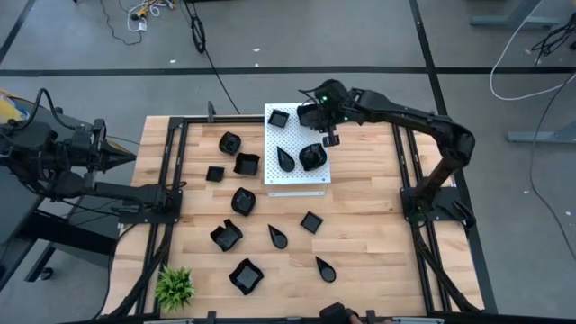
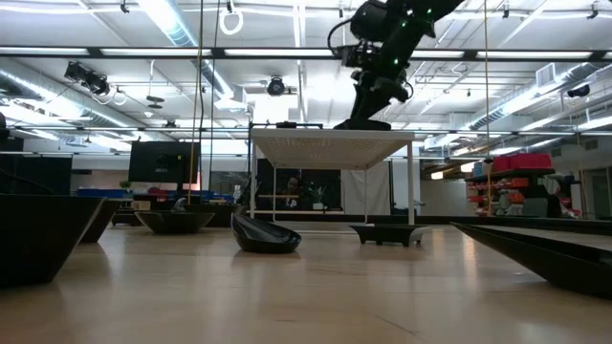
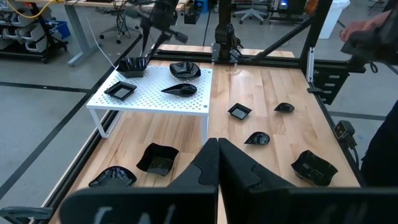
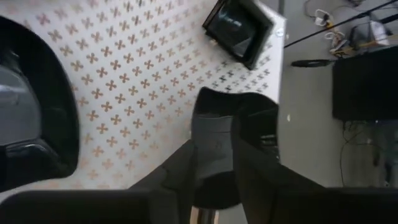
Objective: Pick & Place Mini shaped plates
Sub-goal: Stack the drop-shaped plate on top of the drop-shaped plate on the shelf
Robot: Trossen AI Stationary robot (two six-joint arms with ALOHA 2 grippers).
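right gripper: fingers clamped on a plate, over the board
left gripper: fingers together, parked

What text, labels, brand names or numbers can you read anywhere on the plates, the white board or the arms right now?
None can be read in any view.
Black plates: glossy and plain, no markings visible.
White board: only a pattern of small holes, no print.
Right gripper, over the board: no legible label.
Left gripper, at the table's left edge: no legible label.
Room beyond the table: any signs are too small to read.
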